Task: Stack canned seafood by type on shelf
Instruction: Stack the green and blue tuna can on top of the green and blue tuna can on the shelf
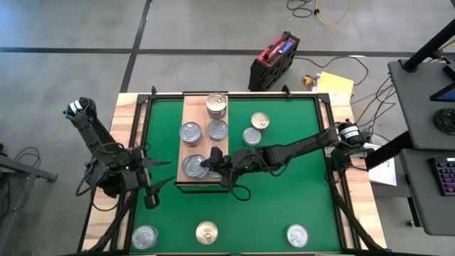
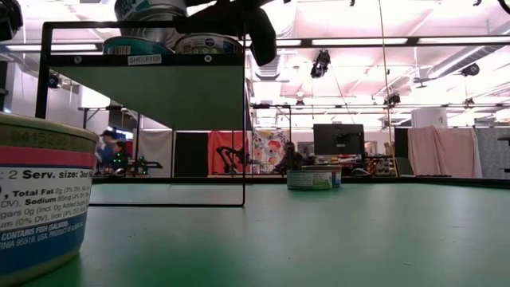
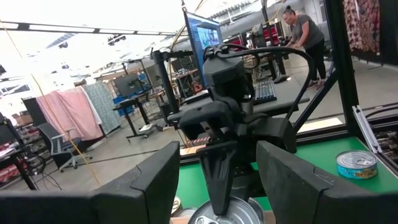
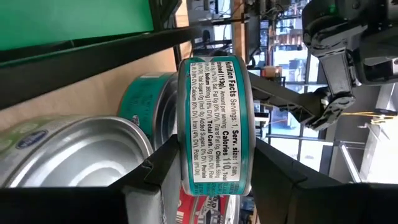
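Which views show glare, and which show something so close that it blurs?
Low view: bright ceiling lights wash out the room; the nearest can looms large and soft at the edge. Left wrist view: pale overexposed background. Right wrist view: the held can reads sharply.

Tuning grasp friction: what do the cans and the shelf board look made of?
Cans: the can held in the right gripper looks like metal under a glossy printed teal label; a can lid on the shelf is bare shiny silver, one table can gold-toned. Shelf: pale board with visible grain, probably unfinished wood, in a thin dark frame.
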Controlling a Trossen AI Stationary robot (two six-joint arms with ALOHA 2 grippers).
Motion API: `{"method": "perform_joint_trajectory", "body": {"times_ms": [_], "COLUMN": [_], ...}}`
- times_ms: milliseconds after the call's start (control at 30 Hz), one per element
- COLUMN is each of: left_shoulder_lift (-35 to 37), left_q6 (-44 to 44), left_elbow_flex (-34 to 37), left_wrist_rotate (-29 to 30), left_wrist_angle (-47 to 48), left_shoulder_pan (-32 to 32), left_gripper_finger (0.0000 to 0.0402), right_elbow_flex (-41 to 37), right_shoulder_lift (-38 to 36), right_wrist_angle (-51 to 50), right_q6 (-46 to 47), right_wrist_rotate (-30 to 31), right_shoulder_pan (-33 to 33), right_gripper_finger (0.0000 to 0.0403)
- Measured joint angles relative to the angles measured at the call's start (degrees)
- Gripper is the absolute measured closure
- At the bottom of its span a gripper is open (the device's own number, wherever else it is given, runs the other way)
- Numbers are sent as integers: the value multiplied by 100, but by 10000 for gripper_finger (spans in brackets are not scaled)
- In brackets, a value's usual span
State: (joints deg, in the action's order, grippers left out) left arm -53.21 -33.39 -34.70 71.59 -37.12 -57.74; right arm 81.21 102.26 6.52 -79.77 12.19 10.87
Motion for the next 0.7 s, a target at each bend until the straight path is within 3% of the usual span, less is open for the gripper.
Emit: {"method": "perform_joint_trajectory", "body": {"times_ms": [700], "left_shoulder_lift": [-15], "left_q6": [4], "left_elbow_flex": [9], "left_wrist_rotate": [0], "left_wrist_angle": [24], "left_shoulder_pan": [0], "left_gripper_finger": [206], "right_elbow_flex": [0], "right_shoulder_lift": [0], "right_wrist_angle": [-26], "right_q6": [4], "right_wrist_rotate": [-7], "right_shoulder_pan": [-17], "right_gripper_finger": [253]}}
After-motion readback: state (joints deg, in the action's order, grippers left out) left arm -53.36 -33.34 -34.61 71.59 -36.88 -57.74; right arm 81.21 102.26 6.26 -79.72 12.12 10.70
